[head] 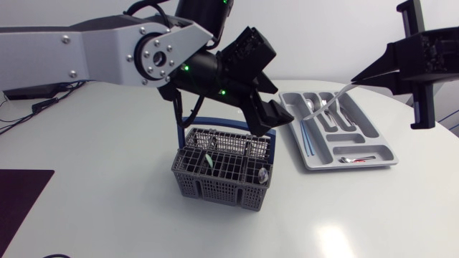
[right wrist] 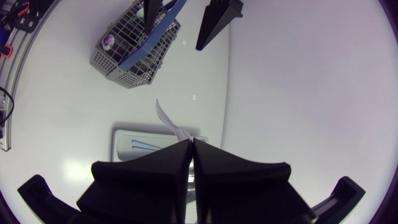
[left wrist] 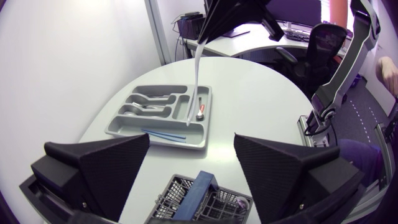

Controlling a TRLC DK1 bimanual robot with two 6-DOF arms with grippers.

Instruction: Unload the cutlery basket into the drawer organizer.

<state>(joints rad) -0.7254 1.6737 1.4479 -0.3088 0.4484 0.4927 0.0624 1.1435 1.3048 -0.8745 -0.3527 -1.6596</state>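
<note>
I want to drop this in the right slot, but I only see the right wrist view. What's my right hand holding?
Observer: The right hand is shut on a long, thin silver piece. It hangs tip-down over the tray. I can't tell which kind it is.
Operator: Is the tray empty? My hand hides most of it.
Observer: No. Silver cutlery lies in several of its slots.
Operator: Anything else?
Observer: A small item with red on it lies in the end slot.
</note>
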